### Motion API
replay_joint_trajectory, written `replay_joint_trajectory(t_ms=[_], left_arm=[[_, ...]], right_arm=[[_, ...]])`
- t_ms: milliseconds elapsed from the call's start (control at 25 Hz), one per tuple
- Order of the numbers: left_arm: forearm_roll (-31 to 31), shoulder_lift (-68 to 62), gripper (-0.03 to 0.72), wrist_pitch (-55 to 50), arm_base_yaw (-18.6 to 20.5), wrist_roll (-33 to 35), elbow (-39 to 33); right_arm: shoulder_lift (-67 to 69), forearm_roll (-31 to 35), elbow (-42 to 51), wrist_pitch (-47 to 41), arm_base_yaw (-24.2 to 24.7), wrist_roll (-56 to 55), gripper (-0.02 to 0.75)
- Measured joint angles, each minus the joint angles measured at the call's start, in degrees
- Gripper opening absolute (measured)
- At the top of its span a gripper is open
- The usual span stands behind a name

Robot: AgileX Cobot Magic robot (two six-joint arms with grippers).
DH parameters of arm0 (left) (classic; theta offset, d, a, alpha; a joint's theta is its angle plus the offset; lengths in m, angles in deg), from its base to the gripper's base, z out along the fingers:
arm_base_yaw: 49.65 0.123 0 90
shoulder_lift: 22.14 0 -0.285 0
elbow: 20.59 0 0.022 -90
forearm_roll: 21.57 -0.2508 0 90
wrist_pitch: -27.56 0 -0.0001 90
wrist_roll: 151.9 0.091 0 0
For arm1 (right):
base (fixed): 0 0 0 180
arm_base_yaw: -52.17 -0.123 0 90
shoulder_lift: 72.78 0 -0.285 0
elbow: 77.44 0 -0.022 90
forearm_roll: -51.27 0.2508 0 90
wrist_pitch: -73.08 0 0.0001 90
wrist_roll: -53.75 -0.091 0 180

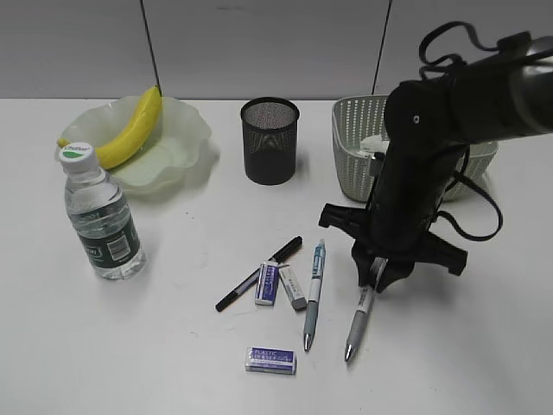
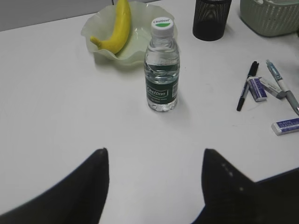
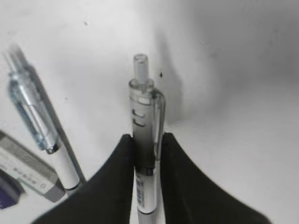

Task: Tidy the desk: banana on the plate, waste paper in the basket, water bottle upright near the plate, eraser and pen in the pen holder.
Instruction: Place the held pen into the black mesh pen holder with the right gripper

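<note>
My right gripper (image 1: 377, 275) is shut on a grey click pen (image 1: 358, 322), gripping its upper barrel (image 3: 145, 140) down at the table. A blue-white pen (image 1: 313, 292), a black marker (image 1: 259, 272) and three erasers (image 1: 267, 284) (image 1: 293, 287) (image 1: 270, 360) lie left of it. The banana (image 1: 131, 130) lies on the pale green plate (image 1: 186, 147). The water bottle (image 1: 100, 216) stands upright in front of the plate. The black mesh pen holder (image 1: 270, 140) stands in the middle rear. My left gripper (image 2: 154, 154) is open and empty over bare table.
A pale woven basket (image 1: 359, 143) stands at the back right, partly hidden by my right arm, with something white inside. A grey wall runs behind the white table.
</note>
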Motion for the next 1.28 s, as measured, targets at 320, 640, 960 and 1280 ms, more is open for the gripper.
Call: replay_joint_trajectory(t_ms=[320, 640, 960, 1280], left_arm=[[0.00, 0.00, 0.469, 0.00, 0.00, 0.00, 0.00], [0.00, 0.00, 0.469, 0.00, 0.00, 0.00, 0.00], [0.00, 0.00, 0.468, 0.00, 0.00, 0.00, 0.00], [0.00, 0.00, 0.468, 0.00, 0.06, 0.00, 0.00]], right_arm=[[-9.25, -3.95, -0.14, 0.62, 0.00, 5.18, 0.139], [-19.76, -4.14, -0.14, 7.04, 0.00, 21.26, 0.139], [-23.80, -4.19, -0.14, 25.67, 0.00, 43.56, 0.139], [-15.98, -4.05, -0.14, 51.94, 0.00, 51.09, 0.139]])
